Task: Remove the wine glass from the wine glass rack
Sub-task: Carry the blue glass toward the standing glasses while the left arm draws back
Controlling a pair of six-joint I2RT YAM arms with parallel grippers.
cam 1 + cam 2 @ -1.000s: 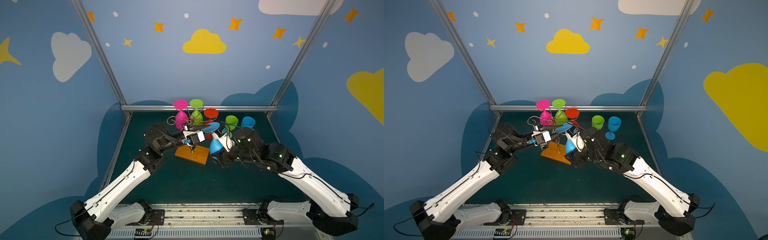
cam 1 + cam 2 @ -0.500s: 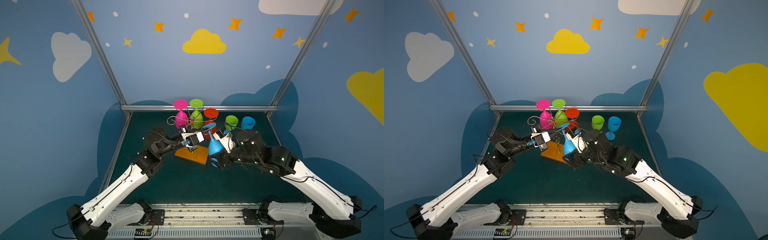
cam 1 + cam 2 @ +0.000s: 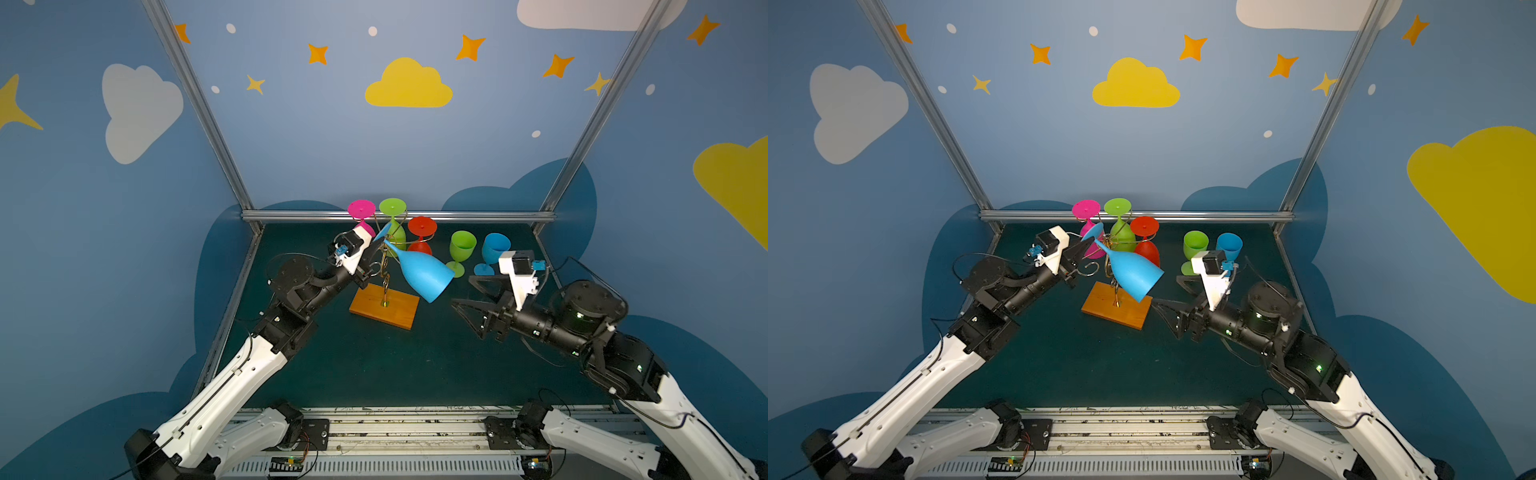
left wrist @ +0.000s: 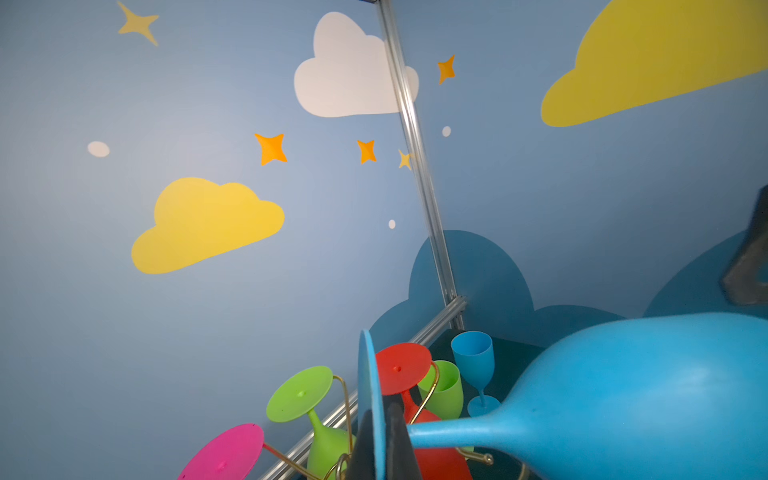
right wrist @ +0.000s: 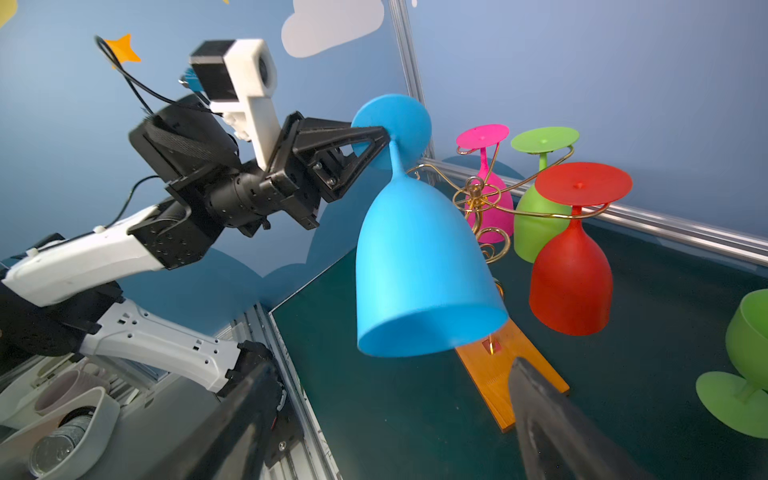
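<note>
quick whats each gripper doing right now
left gripper: closed, clamped on the foot of the tilted blue wine glass
right gripper: open, holding nothing

Both arms [image 3: 232, 386] pair white links [image 3: 905, 395] with black joints [image 3: 582, 307], white camera mounts [image 3: 519, 276], black cables [image 5: 141, 88].

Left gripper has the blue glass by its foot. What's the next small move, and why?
Probably: the left gripper draws the blue wine glass slightly away from the wine glass rack. It alone pinches the glass's foot, the tilted bowl hangs close to the gold wire arms, and the right gripper stands open, apart from it.
</note>
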